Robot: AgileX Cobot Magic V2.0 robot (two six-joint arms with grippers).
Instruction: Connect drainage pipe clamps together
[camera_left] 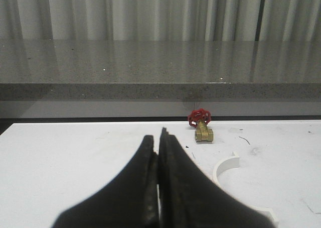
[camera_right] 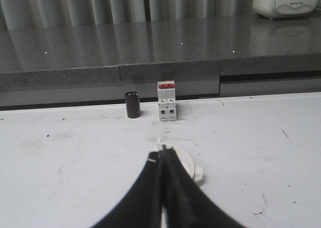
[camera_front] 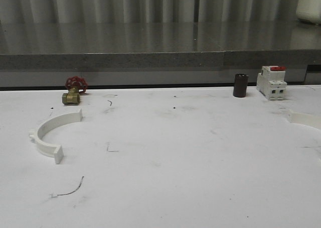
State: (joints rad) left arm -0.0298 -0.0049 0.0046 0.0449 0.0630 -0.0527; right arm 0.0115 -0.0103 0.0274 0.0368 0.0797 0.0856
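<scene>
The left clamp (camera_front: 50, 132) lies flat at the left of the front view, opening toward the middle; the right clamp (camera_front: 305, 119) sits at the far right edge, well apart, so neither is joined yet. I judge both wait to be picked up. My left gripper (camera_left: 158, 152) is closed on nothing, the left clamp to its lower right. My right gripper (camera_right: 161, 160) is closed too, its clamp just behind.

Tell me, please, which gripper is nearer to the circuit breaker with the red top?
The right. The right gripper points toward the circuit breaker, with a clamp half just beyond its tips. The left gripper faces the brass valve, across the table.
</scene>
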